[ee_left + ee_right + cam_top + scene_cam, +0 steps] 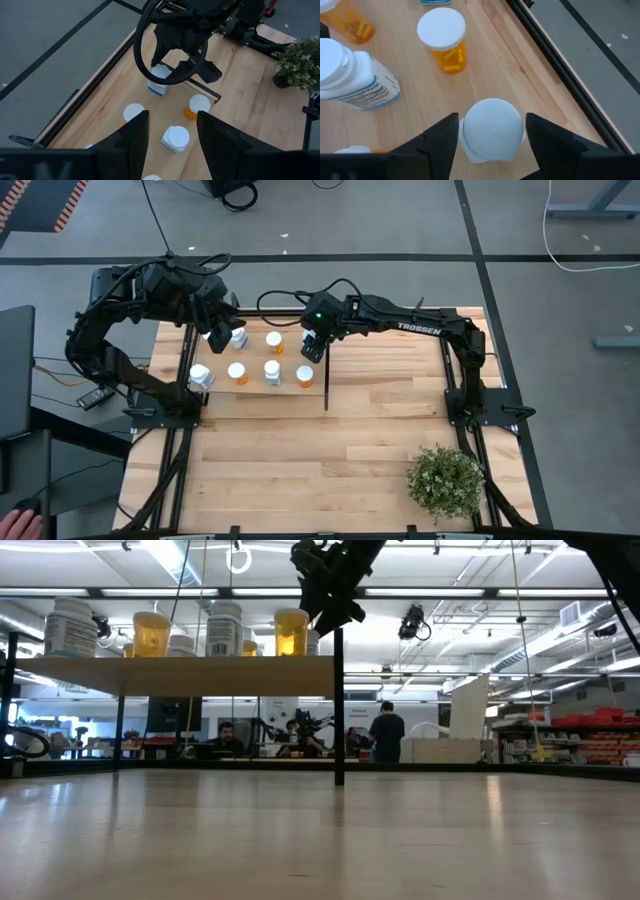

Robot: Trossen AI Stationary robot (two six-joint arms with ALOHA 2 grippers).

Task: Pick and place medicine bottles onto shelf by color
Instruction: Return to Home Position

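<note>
While on shelf (290, 356) — bottles (272, 372) upright

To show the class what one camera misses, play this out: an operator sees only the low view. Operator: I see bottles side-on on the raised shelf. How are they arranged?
Observer: From above, the medicine bottles stand in two rows on the shelf. The row nearer the potted plant runs white, orange, white, orange.
Operator: Whose gripper is that at the top of my picture?
Observer: The right gripper. Its wrist view shows its fingers open on either side of a white bottle.
Operator: And the left arm?
Observer: The left gripper is open, above the back row's left end.
</note>
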